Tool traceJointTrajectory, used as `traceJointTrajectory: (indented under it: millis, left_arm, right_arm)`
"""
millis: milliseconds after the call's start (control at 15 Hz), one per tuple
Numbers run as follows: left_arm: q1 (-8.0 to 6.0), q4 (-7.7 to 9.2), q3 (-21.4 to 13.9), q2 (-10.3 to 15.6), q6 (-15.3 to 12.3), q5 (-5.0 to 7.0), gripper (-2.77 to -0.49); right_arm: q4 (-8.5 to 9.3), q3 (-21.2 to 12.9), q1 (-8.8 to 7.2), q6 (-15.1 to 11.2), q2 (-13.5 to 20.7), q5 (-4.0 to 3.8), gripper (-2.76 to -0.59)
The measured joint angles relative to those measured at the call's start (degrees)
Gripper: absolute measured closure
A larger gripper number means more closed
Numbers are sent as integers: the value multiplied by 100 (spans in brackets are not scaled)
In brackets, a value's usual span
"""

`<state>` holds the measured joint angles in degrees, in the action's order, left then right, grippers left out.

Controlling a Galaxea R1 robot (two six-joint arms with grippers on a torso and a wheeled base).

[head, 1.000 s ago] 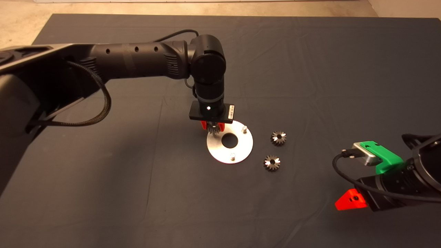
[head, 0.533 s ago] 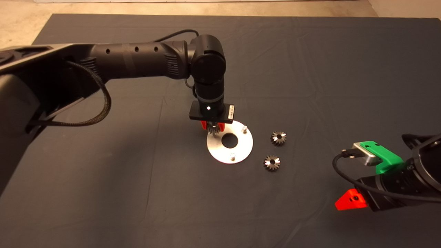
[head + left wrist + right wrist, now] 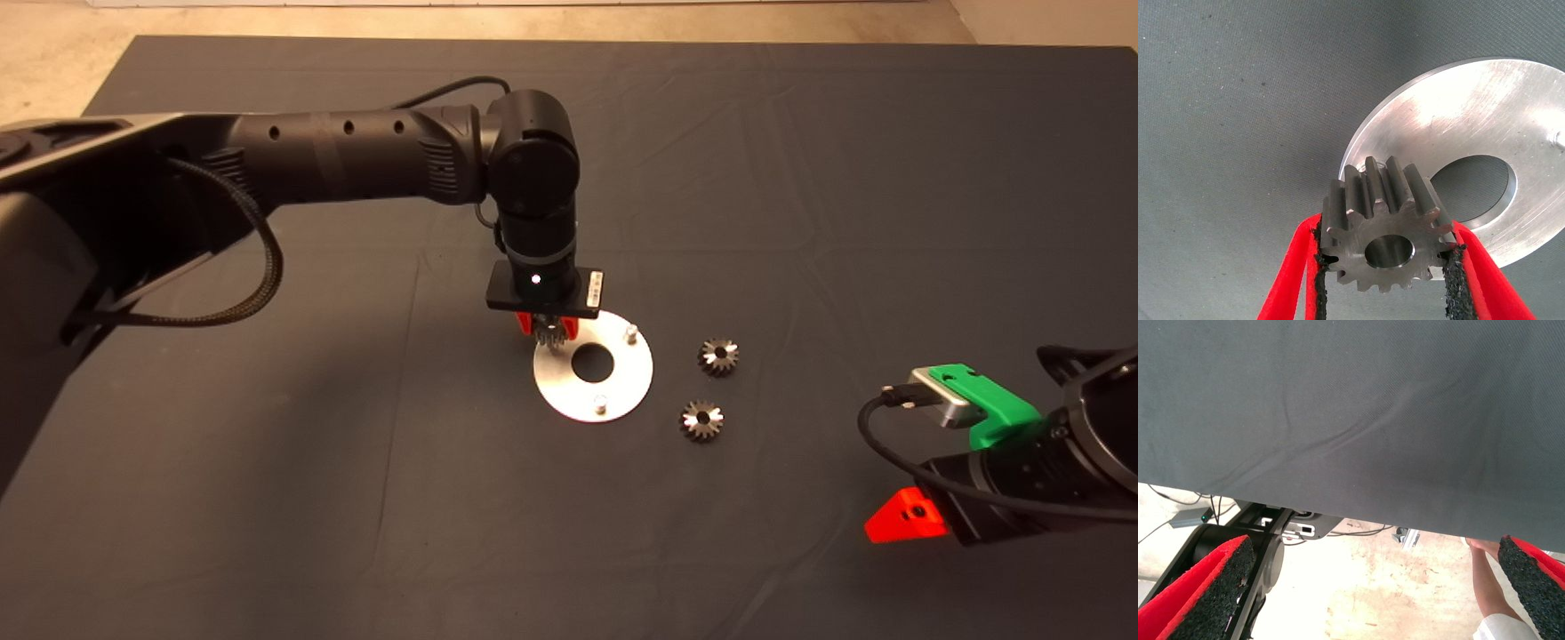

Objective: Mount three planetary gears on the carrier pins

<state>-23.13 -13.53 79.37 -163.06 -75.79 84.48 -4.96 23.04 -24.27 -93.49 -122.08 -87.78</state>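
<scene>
Over the last second almost nothing has shifted: our left gripper has crept only a touch toward the far-left edge of the disc, and the gear it carries has stayed clamped between the two red fingers. In the left wrist view the gear sits tilted, bore facing the camera, over the disc's rim beside the big central hole. We cannot see the pin under it, so we cannot say whether the bore is lined up. We judge the first insertion is in its fine-alignment stage, not seated yet.

Two pins stand bare, one at the far right and one at the near side. Two more gears lie on the mat just right of the disc, one farther and one nearer, so two installs remain after this.

Our right gripper waits at the lower right, fingers spread and holding nothing.

The surface is a dark, faintly creased mat. Beyond its edge the right wrist view shows pale floor, cables and a person's leg.
</scene>
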Motion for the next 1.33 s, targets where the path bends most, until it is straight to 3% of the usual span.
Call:
traceJointTrajectory:
  millis: [1067, 1333]
  left_arm:
    - [9, 0, -107, 112, 1, 1, -85]
    - [9, -38, -104, 2, 21, 137, -85]
  right_arm:
    - [0, 0, 0, 1, 0, 2, -273]
    - [0, 0, 0, 2, 0, 2, -273]
